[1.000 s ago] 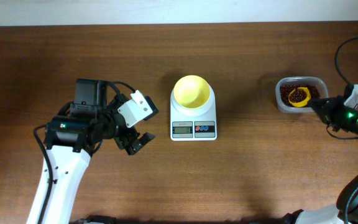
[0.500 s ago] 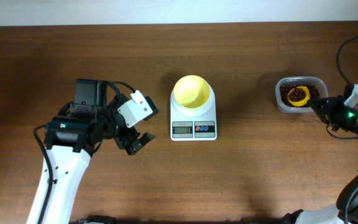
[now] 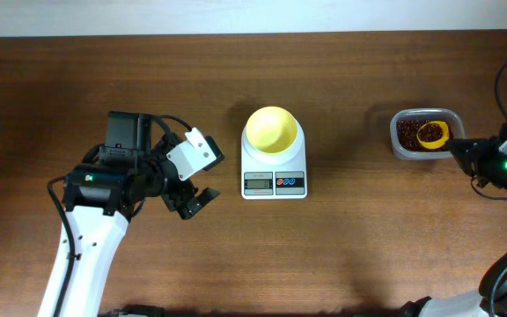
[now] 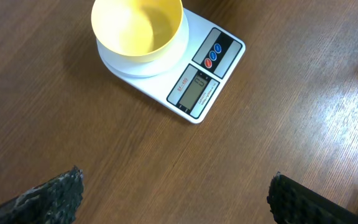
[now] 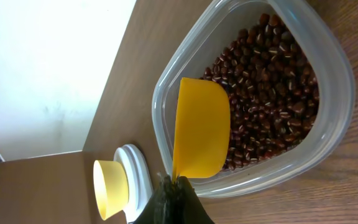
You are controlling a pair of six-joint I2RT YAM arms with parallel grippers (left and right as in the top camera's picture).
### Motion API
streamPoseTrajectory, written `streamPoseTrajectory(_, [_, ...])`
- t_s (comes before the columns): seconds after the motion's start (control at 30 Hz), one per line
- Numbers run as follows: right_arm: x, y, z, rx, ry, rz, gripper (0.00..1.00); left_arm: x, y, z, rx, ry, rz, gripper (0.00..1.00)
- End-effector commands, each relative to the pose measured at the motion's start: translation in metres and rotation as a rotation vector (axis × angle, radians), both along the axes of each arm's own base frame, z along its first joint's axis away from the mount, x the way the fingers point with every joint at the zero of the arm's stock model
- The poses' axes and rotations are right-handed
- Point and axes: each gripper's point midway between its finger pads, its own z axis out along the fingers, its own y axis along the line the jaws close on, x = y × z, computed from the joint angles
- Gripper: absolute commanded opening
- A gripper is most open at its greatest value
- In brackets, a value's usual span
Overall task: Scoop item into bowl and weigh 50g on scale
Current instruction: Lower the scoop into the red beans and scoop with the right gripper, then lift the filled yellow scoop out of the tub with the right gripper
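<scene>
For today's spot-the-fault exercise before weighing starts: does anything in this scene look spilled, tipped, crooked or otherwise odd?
Nothing stands out. The bowl sits upright and empty on the scale. The beans I can see all lie inside the clear tub. The right gripper holds the yellow scoop over them.

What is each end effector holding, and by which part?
Right end effector grips the yellow scoop by its handle, cup over the tub of beans. Left end effector is open, holding nothing.

White left arm [image 3: 82, 251], black joints and cables; right arm [image 3: 500, 169] shows green light.
</scene>
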Motion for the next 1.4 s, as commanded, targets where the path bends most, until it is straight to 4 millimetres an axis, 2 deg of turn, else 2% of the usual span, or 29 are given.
streamPoseTrajectory(0.0, [0.000,0.003,0.003,0.033,-0.021,0.011,0.04,0.003,0.000,0.006,0.002,-0.023,-0.008,0.99])
streamPoseTrajectory(0.37, [0.000,0.009,0.011,0.075,-0.055,0.038,0.04,0.003,0.001,0.006,0.003,-0.023,-0.007,0.99])
streamPoseTrajectory(0.67, [-0.002,0.023,0.029,0.170,-0.126,0.096,0.04,0.003,0.000,0.006,0.002,-0.023,-0.008,0.99])
streamPoseTrajectory(1.13, [-0.002,0.031,0.039,0.286,-0.108,0.095,0.04,0.003,0.000,0.006,0.002,-0.023,-0.008,0.99])
streamPoseTrajectory(1.23, [0.001,0.048,0.039,0.290,-0.100,0.137,0.04,0.003,0.001,0.006,0.003,-0.023,-0.007,0.99])
streamPoseTrajectory(1.37, [0.007,0.082,0.039,0.295,-0.087,0.228,0.04,0.003,0.000,0.006,0.002,-0.023,-0.008,0.99])
